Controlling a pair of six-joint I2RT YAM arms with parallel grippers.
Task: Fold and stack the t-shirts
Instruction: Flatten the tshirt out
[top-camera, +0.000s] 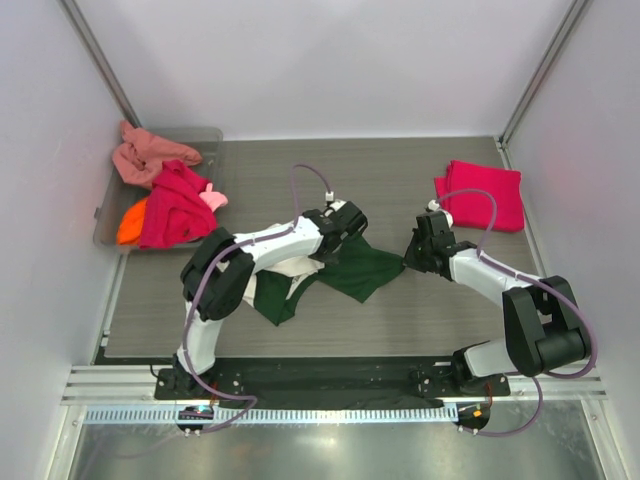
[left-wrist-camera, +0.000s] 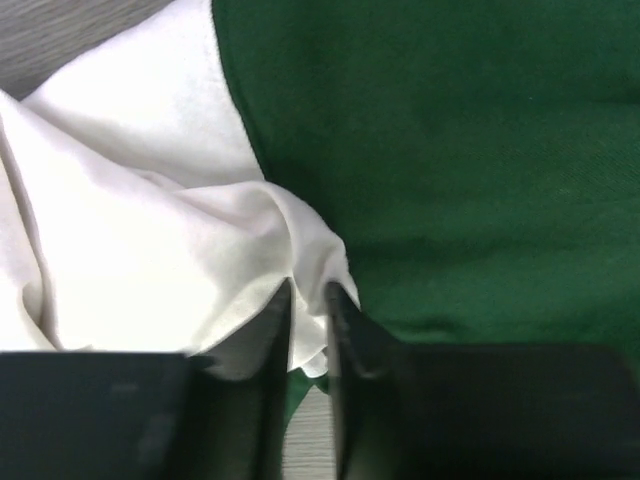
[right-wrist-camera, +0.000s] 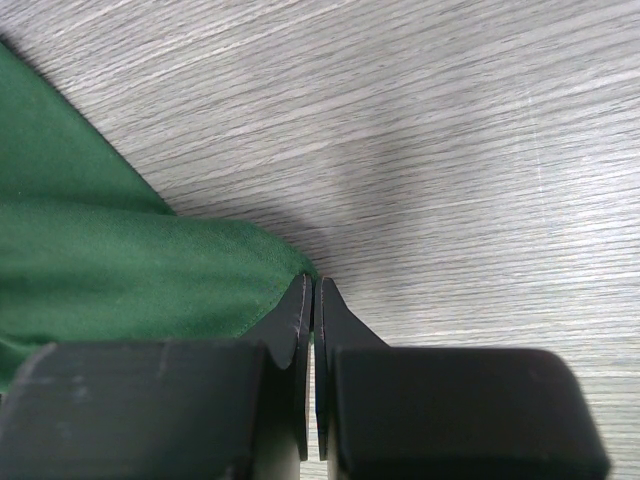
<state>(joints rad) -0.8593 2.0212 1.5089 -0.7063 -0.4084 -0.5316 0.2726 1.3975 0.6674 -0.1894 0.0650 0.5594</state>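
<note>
The cream-white t-shirt with dark green parts (top-camera: 350, 268) lies crumpled in the middle of the table. My left gripper (top-camera: 340, 228) is closing on a fold of its white cloth (left-wrist-camera: 308, 300), with green cloth (left-wrist-camera: 450, 150) beside it. My right gripper (top-camera: 412, 252) is shut on the green edge (right-wrist-camera: 150, 280) at the shirt's right corner, low over the table. A folded crimson-pink t-shirt (top-camera: 482, 194) lies at the back right. Salmon (top-camera: 150, 153), magenta (top-camera: 172, 208), orange (top-camera: 131, 222) and light pink (top-camera: 213, 198) shirts are piled in the tray.
The translucent grey plastic tray (top-camera: 211, 138) stands at the back left against the wall. White walls close in the table on the left, back and right. The arm bases sit on the black rail at the near edge.
</note>
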